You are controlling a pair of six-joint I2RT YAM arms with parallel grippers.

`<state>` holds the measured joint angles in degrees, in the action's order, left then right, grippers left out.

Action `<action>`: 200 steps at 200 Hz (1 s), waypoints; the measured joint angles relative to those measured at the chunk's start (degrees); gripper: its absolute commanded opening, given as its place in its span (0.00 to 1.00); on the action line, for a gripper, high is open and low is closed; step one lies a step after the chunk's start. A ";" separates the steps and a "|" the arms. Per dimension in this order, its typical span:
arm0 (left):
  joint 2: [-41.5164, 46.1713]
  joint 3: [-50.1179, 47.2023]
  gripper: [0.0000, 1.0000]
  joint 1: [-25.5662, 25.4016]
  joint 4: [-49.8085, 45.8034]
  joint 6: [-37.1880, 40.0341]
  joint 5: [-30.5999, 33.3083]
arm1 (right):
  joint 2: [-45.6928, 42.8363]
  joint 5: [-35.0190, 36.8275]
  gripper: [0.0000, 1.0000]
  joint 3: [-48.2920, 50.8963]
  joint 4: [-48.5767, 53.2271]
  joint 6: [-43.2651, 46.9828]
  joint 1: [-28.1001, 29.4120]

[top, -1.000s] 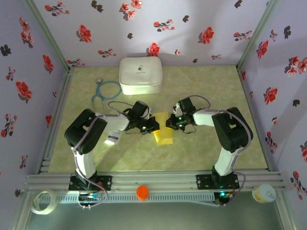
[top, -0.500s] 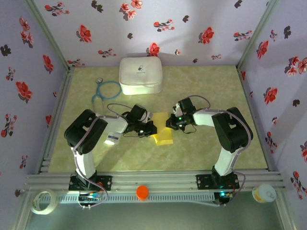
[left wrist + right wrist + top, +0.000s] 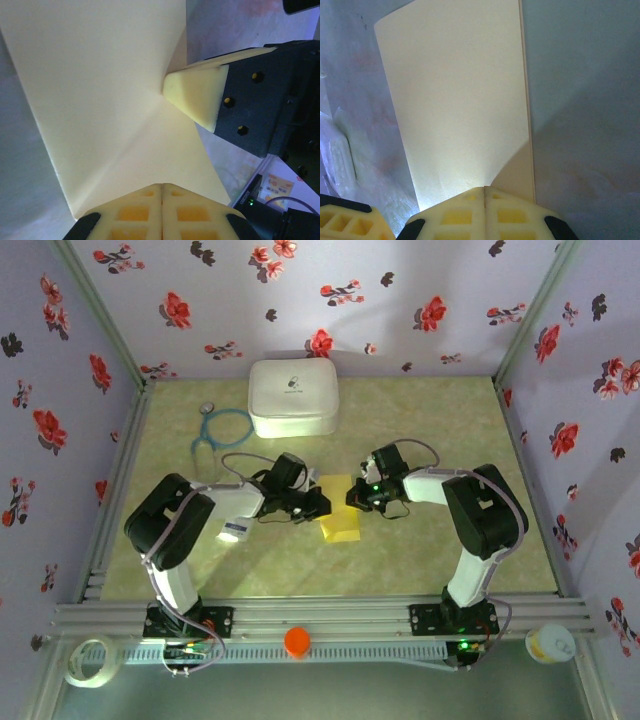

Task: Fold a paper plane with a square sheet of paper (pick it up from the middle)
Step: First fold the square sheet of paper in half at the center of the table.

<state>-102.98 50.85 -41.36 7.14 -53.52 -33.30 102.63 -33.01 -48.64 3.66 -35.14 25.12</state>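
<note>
The square sheet of paper (image 3: 341, 524) is pale yellow, lies folded into a narrow rectangle between my two arms in the top view, and no paper plane shape shows. My left gripper (image 3: 320, 506) is at its left edge and my right gripper (image 3: 352, 498) at its upper right edge. In the left wrist view the left gripper (image 3: 162, 186) is shut with the sheet (image 3: 110, 90) fanning out from its tips. The right gripper's fingers (image 3: 197, 95) pinch the far edge, and a crease runs between the two grips. From the right wrist, the right gripper (image 3: 484, 188) is shut at the sheet (image 3: 460, 90).
A white rounded case (image 3: 292, 398) stands at the back, with a blue stethoscope (image 3: 222, 430) to its left. A small white packet (image 3: 233, 528) lies under the left arm. An orange cap (image 3: 297, 641), a tape roll (image 3: 88, 660) and a cup (image 3: 550, 643) sit along the front rail.
The left arm's elbow has swung out to the left. Its gripper dipped toward me, then came back against the sheet's left edge. The right arm has stayed put.
</note>
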 measured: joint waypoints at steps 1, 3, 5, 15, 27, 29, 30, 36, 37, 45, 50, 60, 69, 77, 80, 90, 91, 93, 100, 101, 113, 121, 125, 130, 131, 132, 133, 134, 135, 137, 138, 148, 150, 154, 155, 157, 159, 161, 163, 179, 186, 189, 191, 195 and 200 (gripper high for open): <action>-0.07 0.00 0.07 0.00 0.04 -0.02 -0.04 | 0.00 0.00 0.00 0.00 0.00 0.00 0.00; -0.17 0.00 0.07 0.00 0.26 -0.13 -0.15 | 0.00 0.00 0.00 0.00 0.00 0.00 0.00; -0.24 0.00 0.07 0.00 0.37 -0.20 -0.22 | 0.00 0.00 0.00 0.00 0.00 0.00 0.00; -0.85 0.00 0.07 0.00 0.85 -0.39 -0.70 | 0.00 0.00 0.00 0.00 0.00 0.00 0.00; -1.44 0.00 0.07 0.00 1.07 -0.39 -1.11 | 0.00 0.02 0.00 0.00 0.00 -0.02 0.00; -1.55 0.00 0.07 0.00 1.09 -0.39 -1.22 | 0.00 0.00 0.00 0.00 0.00 -0.02 0.00; -1.57 -0.02 0.07 0.00 1.09 -0.39 -1.27 | 0.00 0.00 0.00 0.00 0.00 -0.02 -0.02; -1.86 -0.02 0.07 0.00 1.14 -0.37 -1.44 | 0.00 0.02 0.00 0.00 0.00 0.00 0.00; -1.90 -0.02 0.07 0.00 1.16 -0.37 -1.49 | 0.00 0.00 0.00 0.00 0.00 0.00 0.00; -2.25 -0.02 0.07 0.00 1.18 -0.35 -1.57 | 0.00 0.02 0.00 0.00 0.00 0.00 0.00; -2.51 -0.02 0.07 0.00 1.18 -0.33 -1.75 | 0.00 0.00 0.00 0.00 0.00 0.00 0.00; -3.06 -0.04 0.07 0.00 1.16 -0.13 -1.88 | 0.00 0.00 0.00 0.00 0.00 0.00 0.00; -3.50 -0.33 0.07 0.00 1.22 0.07 -1.92 | 0.00 0.00 0.00 0.00 0.00 -0.02 0.00; -3.82 -0.72 0.07 0.00 1.18 0.26 -1.92 | 0.00 0.02 0.00 0.00 0.00 0.00 0.00; -4.00 -0.96 0.07 0.00 1.18 0.31 -1.92 | 0.00 0.00 0.00 0.00 0.00 0.00 0.00; -4.17 -1.70 0.07 0.15 1.90 0.96 -2.23 | 0.00 0.02 0.00 0.02 0.00 -0.02 0.00; -4.17 -1.70 0.07 0.15 1.90 0.96 -2.23 | 0.00 0.02 0.00 0.02 0.00 -0.02 0.00; -4.17 -1.81 0.07 0.17 2.03 1.09 -2.34 | 0.00 0.02 0.00 0.02 0.02 0.00 -0.02; -4.17 -2.14 0.07 0.22 2.62 1.49 -2.43 | 0.00 0.02 0.00 0.07 0.00 0.00 0.00; -4.17 -2.19 0.07 0.24 2.69 1.55 -2.43 | 0.00 0.02 0.00 0.07 -0.02 0.00 -0.02; -4.15 -2.71 0.07 0.44 3.56 2.29 -2.73 | 0.00 0.02 0.00 0.07 0.00 0.00 -0.02; -4.15 -3.04 0.07 0.57 4.17 2.75 -2.95 | 0.00 0.02 0.00 0.07 0.00 0.00 -0.02; -4.11 -3.17 0.07 0.66 4.37 2.91 -2.99 | 0.00 0.02 0.00 0.07 0.00 -0.02 -0.02; -4.07 -3.30 0.07 0.68 4.61 3.06 -3.02 | 0.00 0.02 0.00 0.07 0.00 -0.02 -0.02; -4.04 -3.37 0.07 0.70 4.72 3.08 -3.02 | 0.00 0.02 0.00 0.07 0.00 0.00 -0.02; -4.04 -3.39 0.07 0.72 4.74 3.10 -3.02 | 0.00 0.02 0.00 0.07 0.00 0.00 -0.02; -4.02 -3.43 0.07 0.72 4.76 3.10 -2.99 | 0.00 0.02 0.00 0.07 0.00 0.00 -0.02; -4.00 -3.43 0.07 0.72 4.81 3.13 -2.99 | 0.00 0.02 0.00 0.07 0.00 0.00 -0.02; -3.96 -3.45 0.07 0.74 4.85 3.15 -2.99 | 0.00 0.02 0.00 0.07 0.00 0.00 -0.02; -3.91 -3.54 0.07 0.76 4.87 3.19 -2.97 | 0.00 0.02 0.00 0.07 0.02 0.00 -0.02; -3.91 -3.56 0.07 0.76 4.90 3.23 -2.95 | 0.00 0.02 0.00 0.07 0.02 0.00 -0.02; -3.58 -3.69 0.07 0.76 4.76 3.34 -2.80 | 0.00 0.02 0.00 0.07 0.00 0.00 -0.02; -3.50 -3.72 0.07 0.76 4.63 3.32 -2.80 | 0.00 0.02 0.00 0.07 0.02 0.00 -0.02; -3.34 -3.74 0.07 0.76 4.35 3.34 -2.73 | 0.00 0.02 0.00 0.07 0.02 0.00 -0.02; -3.26 -3.76 0.08 0.76 4.24 3.34 -2.73 | 0.00 0.02 0.00 0.07 0.00 0.00 -0.02; -3.21 -3.78 0.08 0.76 4.11 3.32 -2.71 | 0.00 0.02 0.00 0.07 0.02 0.00 -0.02; -3.10 -3.78 0.08 0.79 3.89 3.34 -2.62 | 0.00 0.02 0.00 0.07 0.02 0.00 -0.02; -3.04 -3.78 0.08 0.79 3.72 3.32 -2.56 | 0.00 0.02 0.00 0.07 0.02 0.00 -0.02; -2.89 -3.78 0.08 0.76 3.45 3.32 -2.47 | 0.00 0.02 0.00 0.07 0.02 0.00 -0.02; -1.75 -3.78 0.08 0.79 1.01 3.26 -1.81 | 0.00 0.02 0.00 0.07 0.02 0.00 -0.02; -1.22 -3.78 0.08 0.76 0.35 3.10 -1.68 | 0.00 0.02 0.00 0.07 0.02 0.00 -0.02; -0.83 -3.78 0.08 0.76 0.02 3.06 -1.66 | 0.00 0.02 0.00 0.07 0.02 0.00 -0.02; -0.68 -3.78 0.08 0.76 -0.09 2.99 -1.64 | -0.02 0.02 0.00 0.07 0.02 0.00 -0.02; -0.24 -3.78 0.08 0.76 -0.35 2.84 -1.64 | -0.02 0.02 0.00 0.07 0.02 0.00 -0.02; 0.33 -3.78 0.08 0.76 -0.52 2.73 -1.64 | -0.04 0.04 0.00 0.07 0.04 0.00 -0.02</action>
<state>-102.65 47.07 -40.60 6.61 -50.78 -34.94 102.59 -32.97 -48.58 3.70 -35.14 25.10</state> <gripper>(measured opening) 0.084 0.065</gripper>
